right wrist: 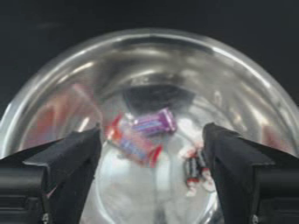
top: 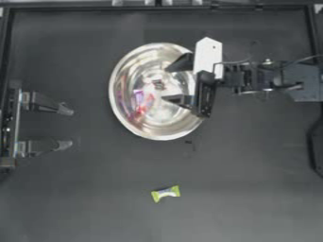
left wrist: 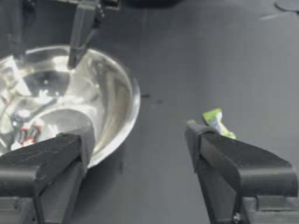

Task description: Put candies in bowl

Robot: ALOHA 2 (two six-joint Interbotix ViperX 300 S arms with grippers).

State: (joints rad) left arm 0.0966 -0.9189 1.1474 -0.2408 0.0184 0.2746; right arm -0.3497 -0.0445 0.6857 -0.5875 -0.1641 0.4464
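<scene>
The bowl (top: 135,120), shiny silver metal, sits a little above the middle of the dark table (top: 252,189) in the top view, its mirror-like inside facing up. Its rim and inner wall also show in the left wrist view (left wrist: 116,87) and fill most of the right wrist view (right wrist: 152,48).

The right gripper (top: 178,80) reaches in from the right side and hangs over the bowl's right half, its two jaws spread wide apart with nothing between them; in the right wrist view (right wrist: 152,144) the candies lie on the bowl floor in the gap between the jaws.

The left gripper (top: 66,127) is parked at the table's left edge, well apart from the bowl, its jaws also spread and empty (left wrist: 140,148).

Inside the bowl, the purple candy (right wrist: 154,124) lies with its long axis roughly crosswise to the right gripper's jaws, slightly tilted. Touching it is the red candy (right wrist: 134,148), lying at a slant. Just beside them, near one jaw, is a white-and-dark candy (right wrist: 196,171); whether this is one sweet or two I cannot tell.

The lime green candy (top: 166,193) lies alone on the table, well below the bowl in the top view, its long axis running nearly left to right with the right end slightly raised. It also shows in the left wrist view (left wrist: 217,124).
</scene>
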